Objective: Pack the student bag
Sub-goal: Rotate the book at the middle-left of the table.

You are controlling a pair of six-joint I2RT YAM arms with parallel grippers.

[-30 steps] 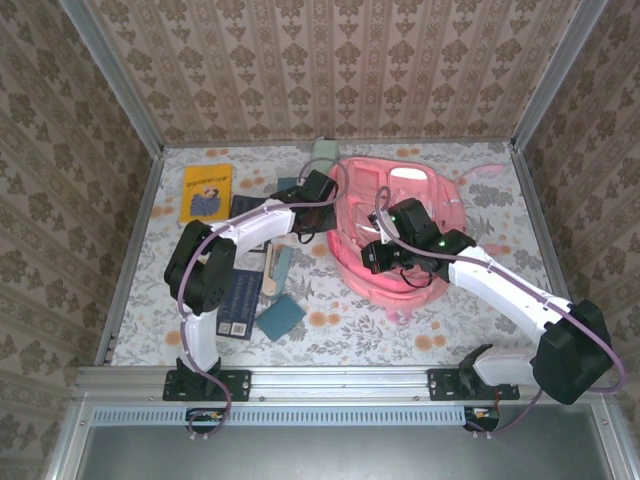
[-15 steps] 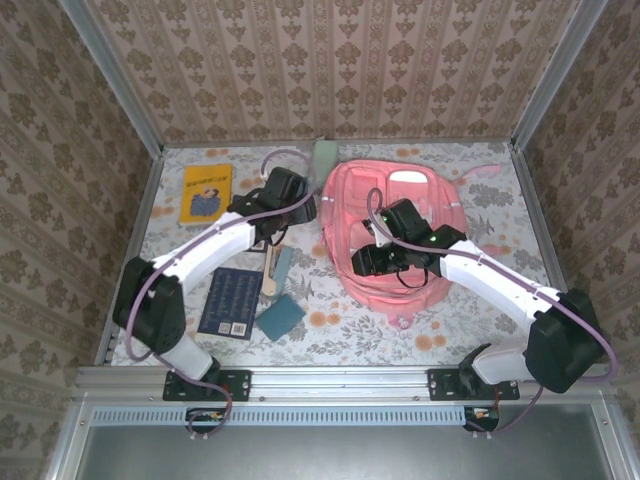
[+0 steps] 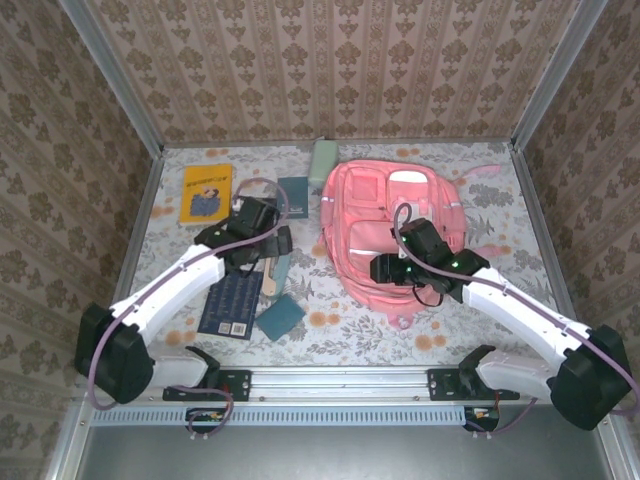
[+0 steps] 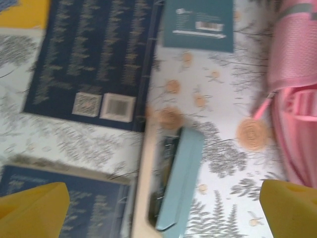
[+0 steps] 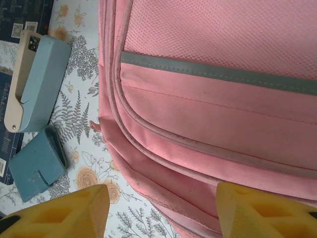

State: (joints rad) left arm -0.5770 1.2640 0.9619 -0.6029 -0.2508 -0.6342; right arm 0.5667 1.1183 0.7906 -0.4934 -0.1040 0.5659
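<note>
Release was confirmed on both arms. We saw the left gripper (image 3: 268,242) withdrawn from the student bag (image 3: 370,210), which lay flat right of centre, to the pale blue stapler (image 4: 181,183), jaws wide apart. The right gripper (image 3: 385,268) hung over the bag, jaws apart, empty. We judged another pickup due.

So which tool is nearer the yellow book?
Left. The left tool hovers a short way from the yellow book; the right tool is farther off, over the bag.

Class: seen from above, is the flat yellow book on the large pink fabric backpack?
No, the yellow book lies on the floral table, left of the pink backpack.
</note>
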